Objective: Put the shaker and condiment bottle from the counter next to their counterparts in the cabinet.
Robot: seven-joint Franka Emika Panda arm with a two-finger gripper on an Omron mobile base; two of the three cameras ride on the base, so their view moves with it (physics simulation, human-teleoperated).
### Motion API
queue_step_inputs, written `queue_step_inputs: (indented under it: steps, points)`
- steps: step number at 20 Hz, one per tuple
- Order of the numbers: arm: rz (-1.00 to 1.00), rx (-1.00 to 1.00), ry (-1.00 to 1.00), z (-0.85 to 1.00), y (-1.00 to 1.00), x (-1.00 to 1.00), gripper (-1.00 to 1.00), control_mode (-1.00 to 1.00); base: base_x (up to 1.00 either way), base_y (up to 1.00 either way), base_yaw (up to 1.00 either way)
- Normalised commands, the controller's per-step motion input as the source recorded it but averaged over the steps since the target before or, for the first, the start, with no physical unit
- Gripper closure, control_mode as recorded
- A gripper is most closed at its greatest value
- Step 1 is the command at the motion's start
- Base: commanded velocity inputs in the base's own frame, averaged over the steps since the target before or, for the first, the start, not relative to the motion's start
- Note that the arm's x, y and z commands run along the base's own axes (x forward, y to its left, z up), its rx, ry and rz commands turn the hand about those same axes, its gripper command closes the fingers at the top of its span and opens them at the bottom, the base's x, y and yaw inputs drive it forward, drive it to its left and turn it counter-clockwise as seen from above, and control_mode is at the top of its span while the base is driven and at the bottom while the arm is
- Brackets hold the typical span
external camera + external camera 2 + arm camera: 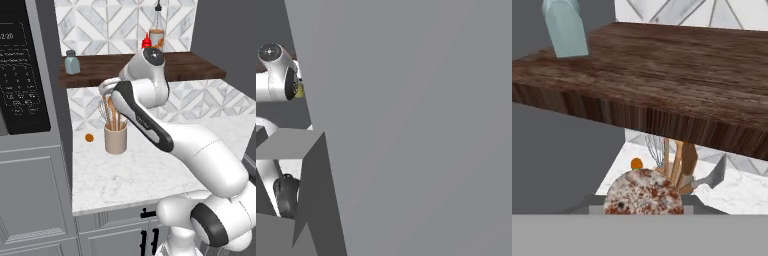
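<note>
My gripper (106, 91) hangs just below and in front of the dark wooden cabinet shelf (95, 72), above the counter (150, 167). It is shut on the shaker (643, 192), whose speckled round cap shows low between the jaws in the hand view. A sliver of the shaker's yellow-green body (300, 91) peeks out beside the wrist. The blue-grey shaker (71, 63) (564, 25) stands at the shelf's left end. Further right on the shelf, the red condiment bottle (146, 41) stands beside the tall clear bottle (157, 29) with an orange label, partly behind my arm.
A beige holder (115, 136) with wooden utensils and a whisk stands on the counter under the gripper, a small orange thing (89, 137) to its left. A black microwave (22, 75) fills the left side. A grey panel (406, 125) blocks most of the right base view.
</note>
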Motion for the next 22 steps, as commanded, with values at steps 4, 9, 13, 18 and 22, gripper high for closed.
queue_step_inputs:
  steps: [4, 9, 13, 18, 22]
  points:
    - [0.03, 0.00, 0.00, 0.60, 0.14, 0.02, 1.00, -1.00, 0.00, 0.00, 0.00]
    - [0.06, 0.00, 0.00, 0.49, 0.14, 0.11, 1.00, -1.00, 0.00, 0.00, 0.00]
    - [0.08, 0.02, 0.00, 0.35, 0.08, 0.19, 1.00, -1.00, 0.00, 0.00, 0.00]
    - [0.06, 0.00, 0.00, 0.06, 0.09, 0.32, 1.00, -1.00, 0.00, 0.00, 0.00]
    - [0.04, -0.04, 0.00, 0.00, 0.15, 0.49, 1.00, -1.00, 0.00, 0.00, 0.00]
